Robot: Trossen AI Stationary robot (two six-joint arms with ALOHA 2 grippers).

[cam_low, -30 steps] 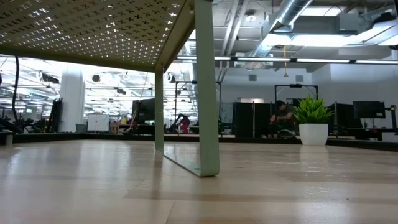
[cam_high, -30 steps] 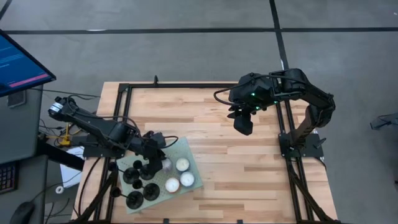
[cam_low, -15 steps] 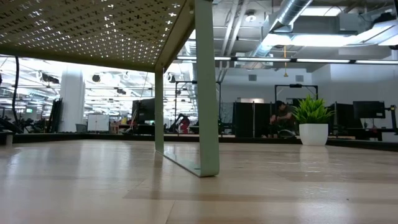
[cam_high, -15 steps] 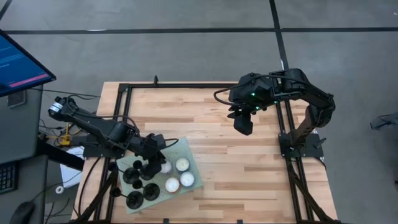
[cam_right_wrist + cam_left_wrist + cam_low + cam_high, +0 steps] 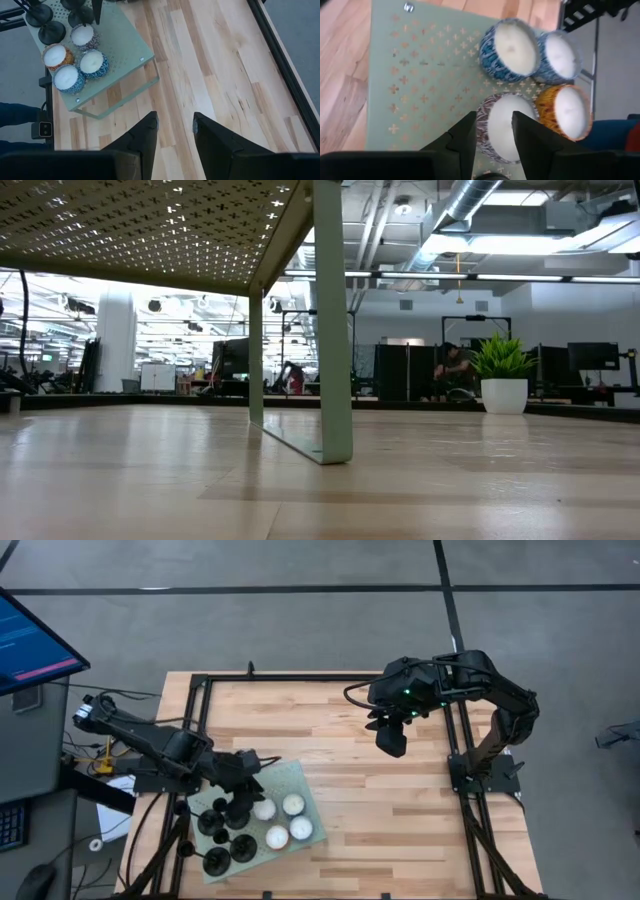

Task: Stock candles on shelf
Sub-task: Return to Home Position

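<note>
Left wrist view, closest in: the left gripper hangs over the shelf, its two fingers a narrow gap apart and holding nothing. Just past them sits the purple-and-white candle, wider than that gap and touching the orange candle. Beyond these the dark blue candle and the pale blue candle stand side by side. All four crowd one end of the green panel. This view shows the patterned sides of their cups most plainly.

The high view shows them only as four white discs in a two-by-two cluster. It adds the black stands filling the shelf's other half. There the left arm reaches in from the table's left edge, with its gripper over the shelf between the stands and the candles.

The low view alone gives the underside — the perforated panel is raised off the wooden table on thin green legs.

Well apart, the right gripper hangs over bare planks near the table's right rear. Its arm is folded back on itself, and its fingers are narrowly parted and empty. Its wrist view looks across to the shelf, the candles and the stands.

Farthest off, at the back of the table, stands a potted plant.
</note>
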